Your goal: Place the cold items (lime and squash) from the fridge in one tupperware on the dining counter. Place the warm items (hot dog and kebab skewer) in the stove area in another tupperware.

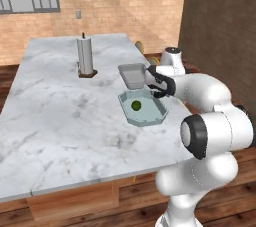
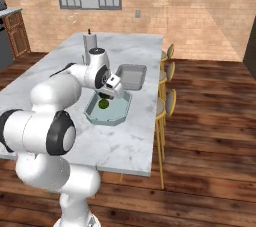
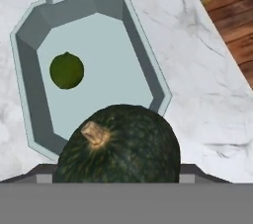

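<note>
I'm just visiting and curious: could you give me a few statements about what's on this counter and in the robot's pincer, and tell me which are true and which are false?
1. The lime lies inside the pale blue-green tupperware. True.
2. The pincer holds a hot dog. False: it holds a dark green squash above the tupperware.
3. A paper towel holder stands upright on the marble counter. True.
4. The grey tupperware behind holds a kebab skewer. False: it looks empty.
5. The squash already rests beside the lime. False: it is not yet set down.
</note>
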{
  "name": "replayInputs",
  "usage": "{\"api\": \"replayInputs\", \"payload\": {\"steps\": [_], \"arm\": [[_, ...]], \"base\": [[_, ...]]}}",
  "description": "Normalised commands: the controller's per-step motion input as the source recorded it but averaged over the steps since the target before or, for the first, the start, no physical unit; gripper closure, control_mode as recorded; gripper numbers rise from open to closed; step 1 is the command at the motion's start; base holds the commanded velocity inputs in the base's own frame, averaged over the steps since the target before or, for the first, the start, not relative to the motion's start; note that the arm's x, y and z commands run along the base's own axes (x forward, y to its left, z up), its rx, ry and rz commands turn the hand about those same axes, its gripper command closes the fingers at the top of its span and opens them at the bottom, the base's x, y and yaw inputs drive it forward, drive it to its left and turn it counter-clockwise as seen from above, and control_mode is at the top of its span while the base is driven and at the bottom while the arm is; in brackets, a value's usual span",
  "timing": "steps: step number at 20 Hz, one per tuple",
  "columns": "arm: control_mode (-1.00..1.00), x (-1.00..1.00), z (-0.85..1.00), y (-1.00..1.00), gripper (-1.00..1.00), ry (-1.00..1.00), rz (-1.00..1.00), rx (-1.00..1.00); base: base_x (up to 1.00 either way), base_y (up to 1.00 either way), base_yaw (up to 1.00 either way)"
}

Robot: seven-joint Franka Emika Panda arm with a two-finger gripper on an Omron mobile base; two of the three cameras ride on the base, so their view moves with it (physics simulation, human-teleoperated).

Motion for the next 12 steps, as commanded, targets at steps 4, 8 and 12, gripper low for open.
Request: {"api": "replayInputs", "payload": {"steps": [4,8,12], "arm": [[-1.00,0.57,-0.69,0.00,1.00,0.01,0.00,0.00],[-1.00,0.47,-0.72,0.00,1.00,0.00,0.00,0.00],[-1.00,0.43,-0.57,0.00,1.00,0.00,0.00,0.00]], "base": [[0.00,0.00,0.00],[0.00,0.00,0.00],[0.00,0.00,0.00]]}}
